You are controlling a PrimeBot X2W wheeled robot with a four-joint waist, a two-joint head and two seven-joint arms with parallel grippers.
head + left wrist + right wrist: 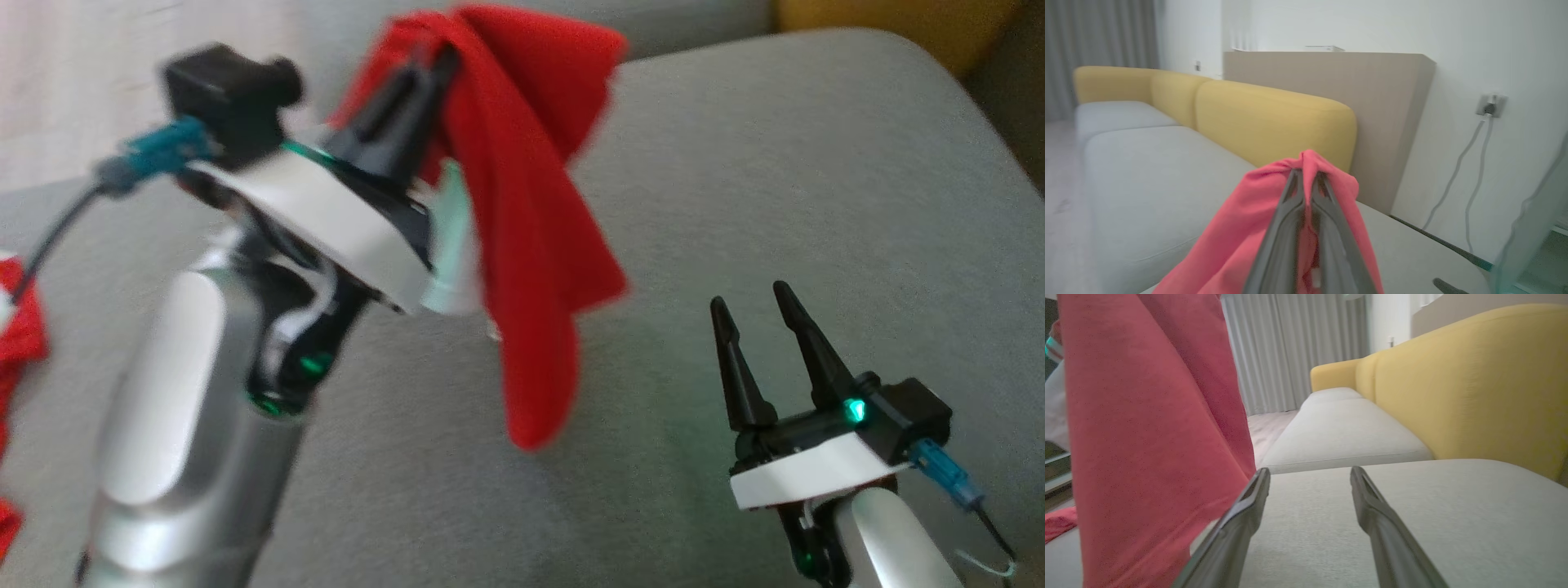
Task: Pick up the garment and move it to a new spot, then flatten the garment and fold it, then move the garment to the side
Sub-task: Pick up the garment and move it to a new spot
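A red garment (531,204) hangs in the air above the grey sofa seat (775,204), draped over my left gripper (433,57), which is shut on a bunched fold of it near the top. In the left wrist view the cloth (1241,232) wraps both closed fingers, pinched at the tips of the left gripper (1306,173). My right gripper (749,296) stands open low at the right, empty, just right of the hanging cloth. The right wrist view shows the right gripper (1309,475) with its fingers spread over the seat and the garment (1147,437) hanging at their left.
More red cloth (20,327) lies at the seat's left edge. The sofa has a yellow backrest (1474,375) along one side and a second grey cushion (1339,433) beyond. A wall socket with cables (1490,104) is behind the sofa's end.
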